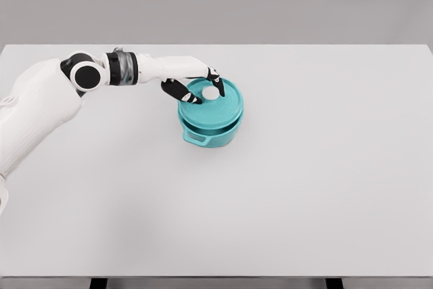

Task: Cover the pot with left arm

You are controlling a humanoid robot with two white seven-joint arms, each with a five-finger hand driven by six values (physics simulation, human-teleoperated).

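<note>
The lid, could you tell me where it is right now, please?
In the head view, the teal lid sits on the teal pot, left of the table's centre, with the left hand at its white knob.

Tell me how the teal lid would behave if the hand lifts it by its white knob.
The lid looks like a rigid disc, so it probably keeps its shape. The white knob sits near its middle, so it should hang fairly level, though a pinch by the left hand could let it swing. Resting on the pot, it seems unlikely to roll.
</note>
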